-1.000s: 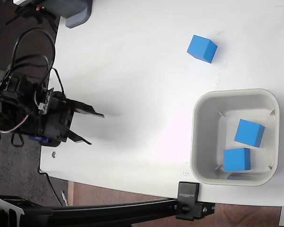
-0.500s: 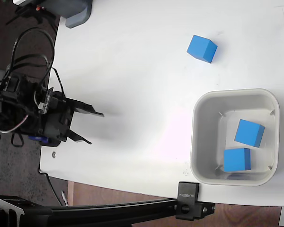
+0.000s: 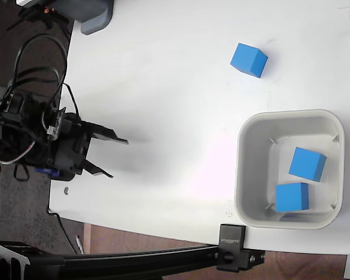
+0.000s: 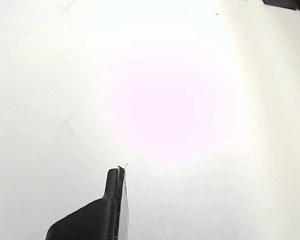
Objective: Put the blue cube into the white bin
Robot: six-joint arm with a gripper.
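Observation:
One blue cube (image 3: 249, 60) lies alone on the white table at the upper right of the fixed view. The white bin (image 3: 243, 169) stands at the lower right, and two more blue cubes (image 3: 307, 164) (image 3: 292, 197) rest inside it. My gripper (image 3: 119, 158) hovers over the table's left edge, far from both, with its two black fingers spread and nothing between them. The wrist view shows only bare white tabletop and one black fingertip (image 4: 114, 182); no cube or bin appears there.
A grey device (image 3: 93, 14) sits at the table's top left corner. A black clamp (image 3: 231, 255) grips the front edge below the bin, with a black rail running left from it. Cables loop around the arm at the left.

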